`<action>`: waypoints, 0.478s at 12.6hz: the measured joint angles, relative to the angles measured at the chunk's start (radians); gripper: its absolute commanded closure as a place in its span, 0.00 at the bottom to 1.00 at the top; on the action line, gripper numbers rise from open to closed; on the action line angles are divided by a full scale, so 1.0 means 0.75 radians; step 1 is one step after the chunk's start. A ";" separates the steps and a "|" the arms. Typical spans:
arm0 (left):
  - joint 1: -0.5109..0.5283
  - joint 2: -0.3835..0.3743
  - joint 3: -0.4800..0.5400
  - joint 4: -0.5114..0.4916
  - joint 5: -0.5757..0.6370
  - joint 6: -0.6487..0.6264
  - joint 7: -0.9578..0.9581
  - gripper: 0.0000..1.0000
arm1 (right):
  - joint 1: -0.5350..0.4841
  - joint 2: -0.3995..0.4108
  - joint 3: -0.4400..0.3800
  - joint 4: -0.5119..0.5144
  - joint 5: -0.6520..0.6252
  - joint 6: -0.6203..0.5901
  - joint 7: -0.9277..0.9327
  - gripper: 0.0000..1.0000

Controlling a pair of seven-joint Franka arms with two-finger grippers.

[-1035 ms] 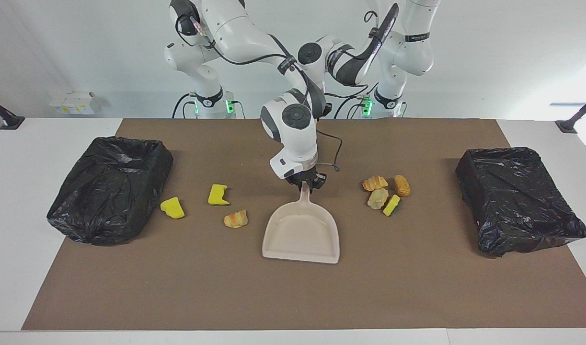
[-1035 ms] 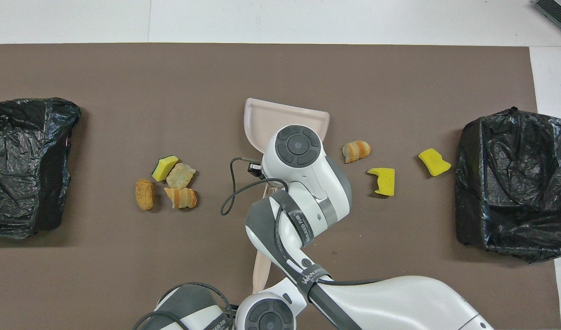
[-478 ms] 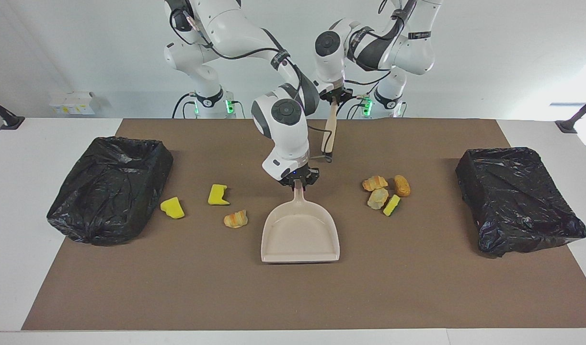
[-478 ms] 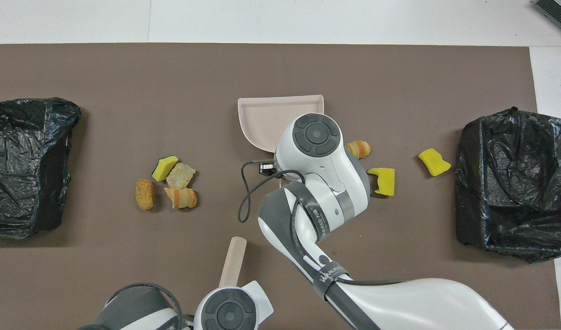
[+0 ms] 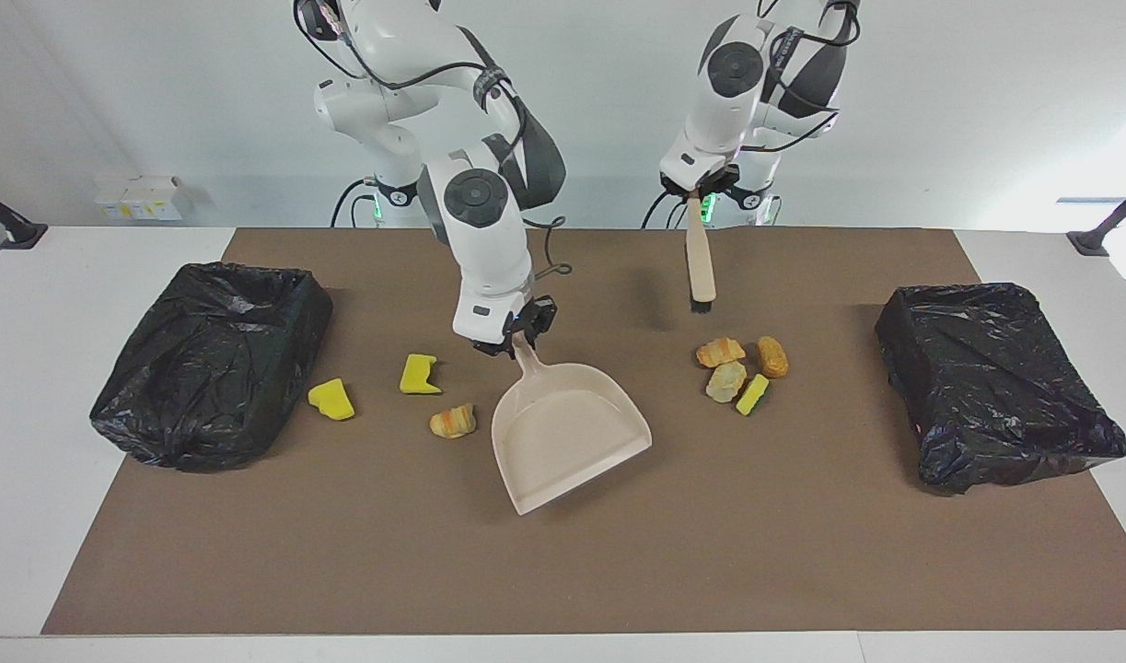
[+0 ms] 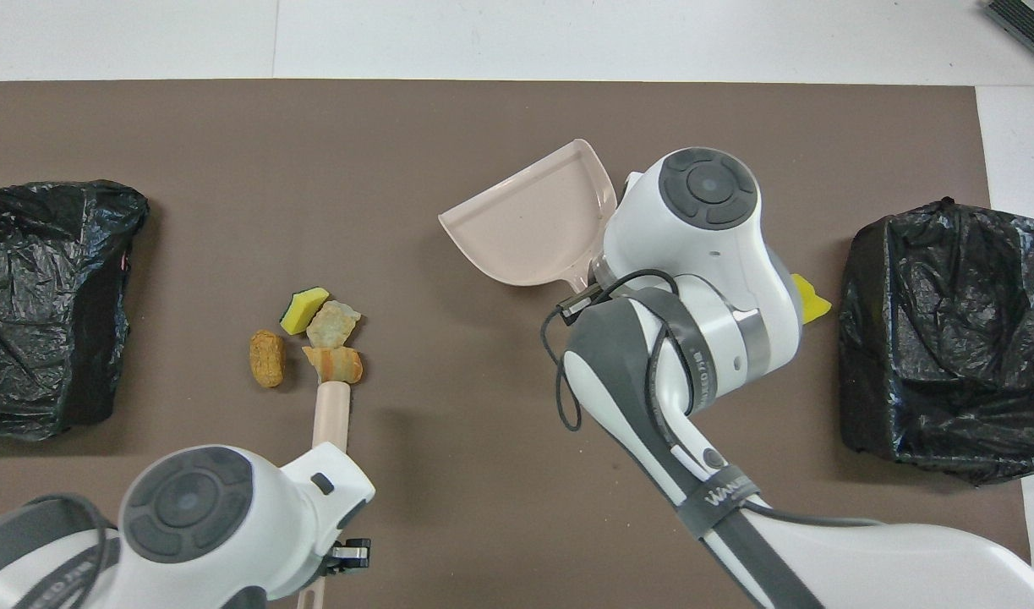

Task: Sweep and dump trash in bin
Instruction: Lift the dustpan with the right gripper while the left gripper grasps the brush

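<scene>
In the middle of the facing view, the right gripper (image 5: 515,333) pinches the handle of the beige dustpan (image 5: 567,435), and the pan is held tilted above the brown mat (image 5: 563,562). At the top, the left gripper (image 5: 701,189) grips a brush (image 5: 700,262) that points out roughly level over the mat. Four trash pieces (image 5: 742,368) lie bunched right of center (just below the brush tip). Three more (image 5: 419,374) lie left of the pan. A black bin (image 5: 213,364) sits at the left edge, another (image 5: 995,382) at the right.
</scene>
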 measured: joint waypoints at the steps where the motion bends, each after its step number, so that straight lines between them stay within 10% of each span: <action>1: 0.072 0.000 0.001 0.011 0.017 0.000 0.005 1.00 | -0.021 -0.013 -0.001 -0.001 -0.006 -0.032 -0.198 1.00; 6: 0.471 0.070 0.001 0.024 0.055 0.173 0.246 1.00 | -0.018 -0.028 0.005 -0.027 -0.196 -0.115 -0.778 1.00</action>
